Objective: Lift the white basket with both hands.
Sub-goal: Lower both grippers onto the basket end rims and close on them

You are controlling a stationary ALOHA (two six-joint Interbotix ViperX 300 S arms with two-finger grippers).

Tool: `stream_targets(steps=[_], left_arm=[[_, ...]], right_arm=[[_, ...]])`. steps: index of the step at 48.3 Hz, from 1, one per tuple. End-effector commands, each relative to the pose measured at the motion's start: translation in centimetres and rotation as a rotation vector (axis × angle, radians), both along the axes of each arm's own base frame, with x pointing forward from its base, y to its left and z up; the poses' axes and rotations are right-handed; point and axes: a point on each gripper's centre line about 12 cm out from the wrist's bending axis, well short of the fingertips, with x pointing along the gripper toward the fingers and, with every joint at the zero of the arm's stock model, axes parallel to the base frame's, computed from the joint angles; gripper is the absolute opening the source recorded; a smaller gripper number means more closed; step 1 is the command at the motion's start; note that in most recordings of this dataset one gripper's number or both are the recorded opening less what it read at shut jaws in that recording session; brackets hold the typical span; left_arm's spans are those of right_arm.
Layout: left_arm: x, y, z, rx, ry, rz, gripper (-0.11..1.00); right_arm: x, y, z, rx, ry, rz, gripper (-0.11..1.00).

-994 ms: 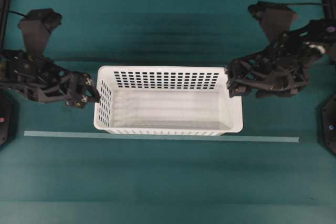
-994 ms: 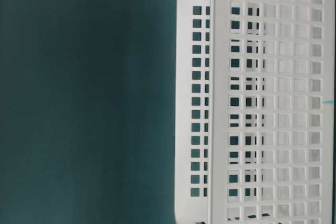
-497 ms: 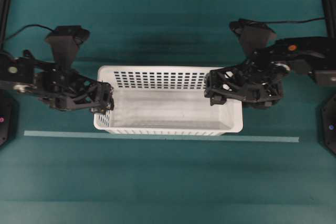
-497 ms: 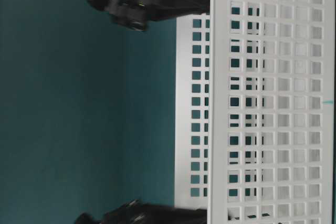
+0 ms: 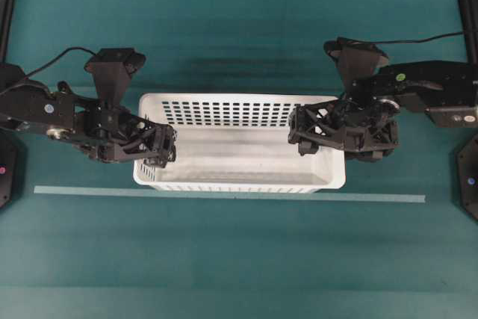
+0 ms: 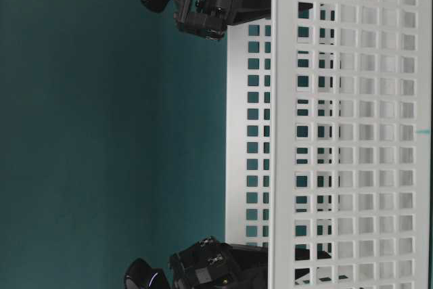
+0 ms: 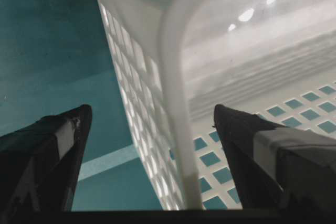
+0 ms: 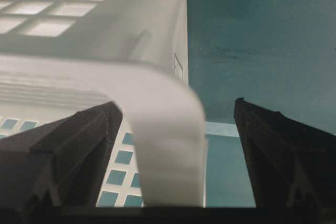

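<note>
The white basket (image 5: 239,99) stands on the teal table, long side across the overhead view. My left gripper (image 5: 161,147) hangs over its left end wall and my right gripper (image 5: 305,131) over its right end wall. In the left wrist view the left gripper (image 7: 151,108) is open, and the rounded rim (image 7: 178,129) runs between its fingers (image 7: 52,150), one inside and one outside. In the right wrist view the right gripper (image 8: 176,103) is also open astride the rim (image 8: 163,145). Neither pair of fingers touches the plastic. The table-level view shows the basket's perforated wall (image 6: 352,133).
A pale tape line (image 5: 224,195) runs across the table just in front of the basket. Black arm bases (image 5: 467,177) sit at the left and right table edges. Black gripper parts (image 6: 216,5) show at the top and bottom of the table-level view.
Both arms have swung inward from beside the basket, and their open jaws now straddle its two end walls. The basket has not moved.
</note>
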Motion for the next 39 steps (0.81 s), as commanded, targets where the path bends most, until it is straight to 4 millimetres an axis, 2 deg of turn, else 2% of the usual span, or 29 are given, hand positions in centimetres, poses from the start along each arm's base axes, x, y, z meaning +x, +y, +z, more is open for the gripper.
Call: stream_targets(steps=[1, 8, 13, 15, 17, 22, 25, 27, 39], left_arm=[[0.4, 0.0, -0.6, 0.0, 0.012, -0.001, 0.93], [0.5, 0.1, -0.5, 0.001, 0.005, -0.001, 0.88], [0.6, 0.1, -0.1, 0.001, -0.008, 0.002, 0.75], [0.7, 0.0, 0.2, 0.001, -0.015, 0.002, 0.67], [0.8, 0.1, 0.6, 0.001, -0.025, 0.005, 0.54], [0.8, 0.1, 0.8, 0.004, -0.031, 0.004, 0.27], [0.7, 0.1, 0.7, 0.002, -0.028, 0.005, 0.17], [0.7, 0.1, 0.8, 0.002, -0.029, 0.003, 0.15], [0.9, 0.1, 1.0, 0.001, -0.035, 0.006, 0.15]], right_arm=[[0.4, 0.0, -0.7, 0.0, 0.007, 0.0, 0.89], [0.6, 0.0, -0.6, -0.003, -0.009, -0.005, 0.87], [0.7, 0.1, -0.6, 0.003, -0.01, -0.009, 0.79], [0.7, 0.1, -0.5, 0.008, -0.012, -0.016, 0.73], [0.8, 0.2, -0.5, 0.013, -0.016, -0.021, 0.64], [1.0, 0.1, -0.4, 0.02, -0.02, -0.037, 0.36], [1.0, 0.0, -0.4, 0.023, -0.02, -0.05, 0.24], [1.0, 0.0, -0.4, 0.023, -0.019, -0.055, 0.18], [1.0, 0.1, -0.4, 0.023, -0.019, -0.054, 0.18]])
